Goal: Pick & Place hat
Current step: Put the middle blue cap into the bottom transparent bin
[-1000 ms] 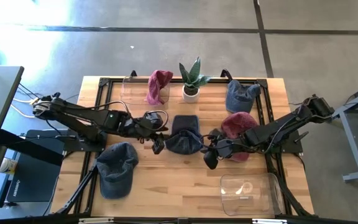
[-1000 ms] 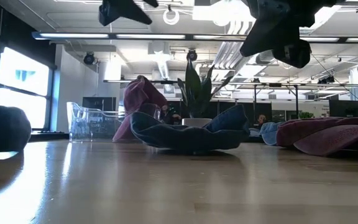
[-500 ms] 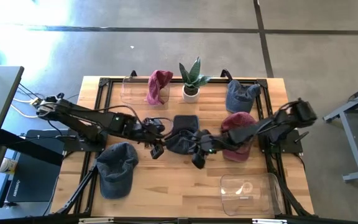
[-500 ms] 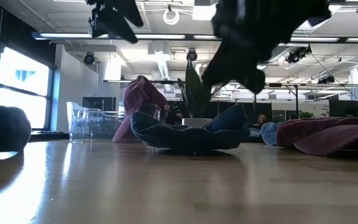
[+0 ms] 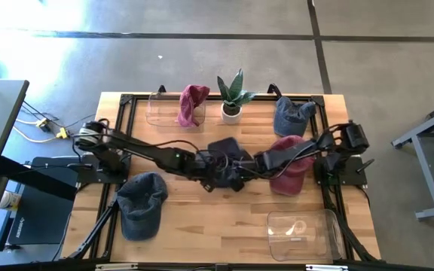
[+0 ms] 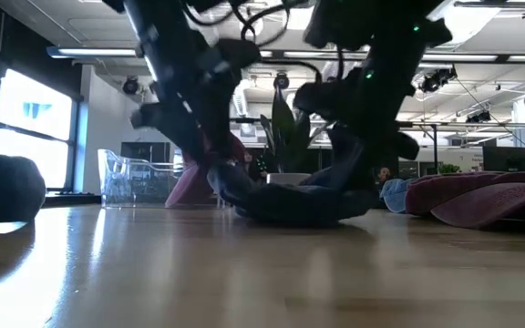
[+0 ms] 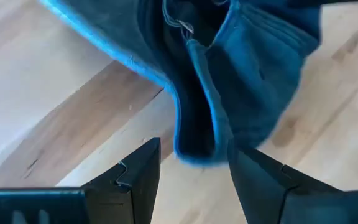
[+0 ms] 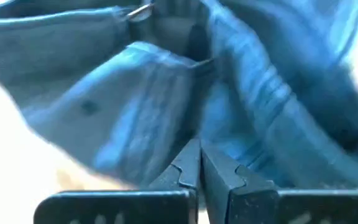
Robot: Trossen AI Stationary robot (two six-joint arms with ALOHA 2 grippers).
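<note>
Left gripper (image 7: 194, 165) spread, straddling the dark blue hat (image 5: 224, 167) rim — right gripper (image 8: 199, 163) pressed together against its fabric, likely steadying.

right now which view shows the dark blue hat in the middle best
The left wrist view: the dark blue hat fills it, its folded rim between the left hand's open fingers. The right wrist view shows blurred fabric past the shut right hand. In the high and low views both arms cover it.
</note>
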